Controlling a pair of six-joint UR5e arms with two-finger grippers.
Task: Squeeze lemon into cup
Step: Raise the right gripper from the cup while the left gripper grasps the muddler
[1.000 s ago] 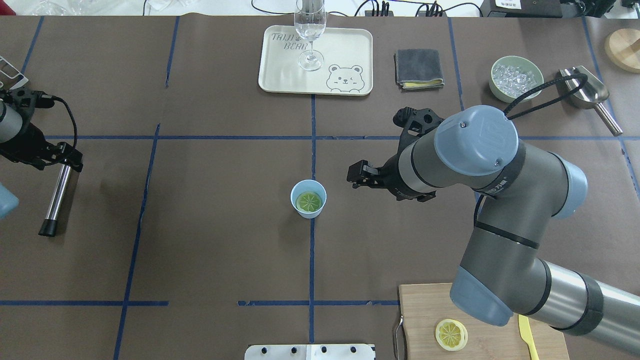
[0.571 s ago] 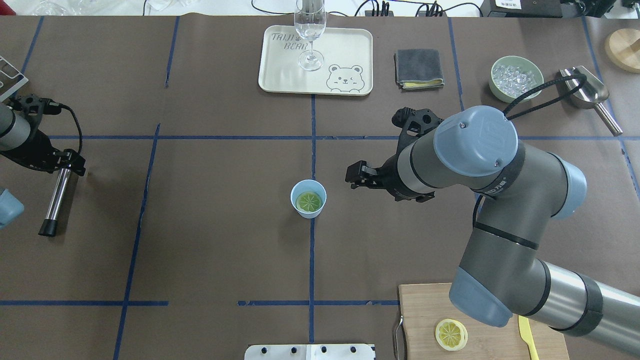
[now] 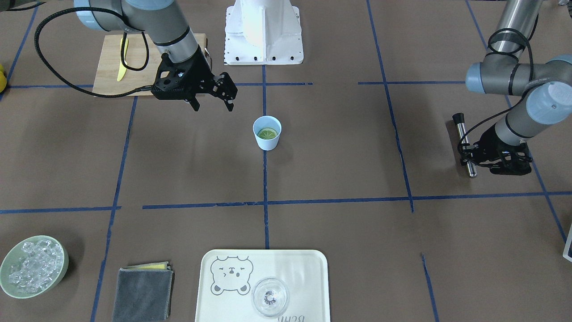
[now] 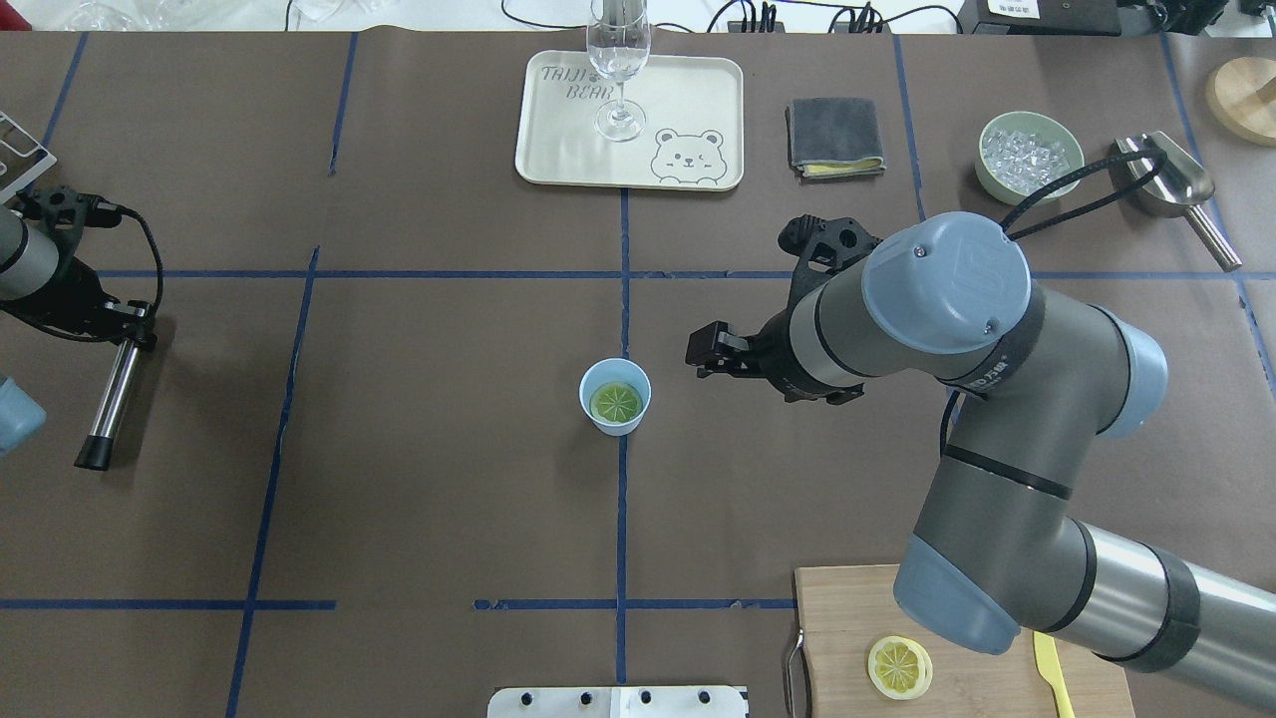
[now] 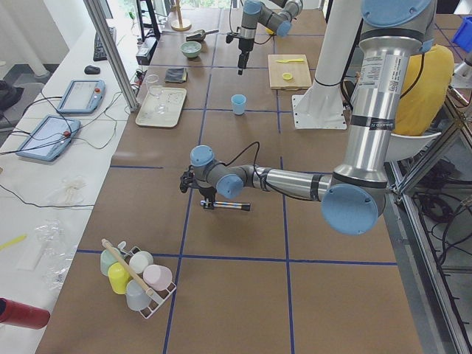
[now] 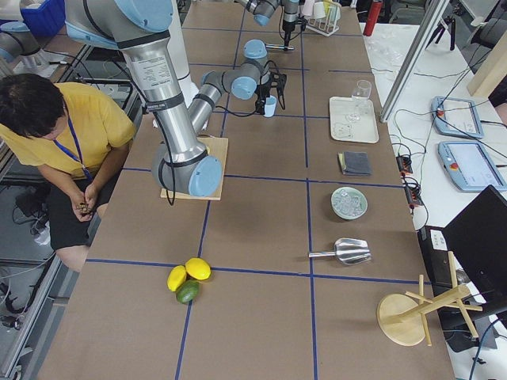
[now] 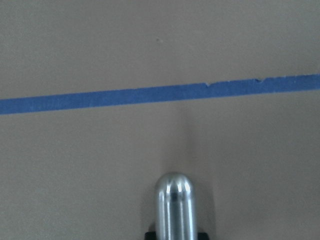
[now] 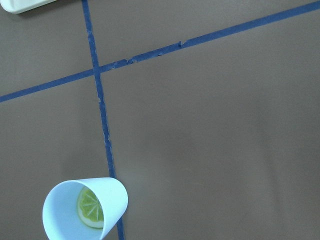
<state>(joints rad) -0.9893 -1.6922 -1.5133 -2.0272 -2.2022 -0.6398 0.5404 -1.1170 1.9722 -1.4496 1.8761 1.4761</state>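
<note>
One cup (image 4: 616,429) holds one lemon slice (image 4: 615,402); a second slice (image 4: 900,666) lies at its five o'clock. My right gripper (image 4: 697,356), at the cup's three o'clock, gapes empty; my left gripper (image 4: 135,325) clamps one metal rod (image 4: 108,399).

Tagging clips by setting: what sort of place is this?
Probably a robotics lab staged for drink-making: robot arms over a tape-gridded table, teach pendants on a side bench, a bowl of ice.

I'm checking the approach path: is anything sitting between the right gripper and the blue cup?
Nothing visible does. The right gripper, open and empty, hangs beside the cup with only bare table between them; the lemon slice already lies inside the cup. The left gripper, far off, grips a metal rod.
</note>
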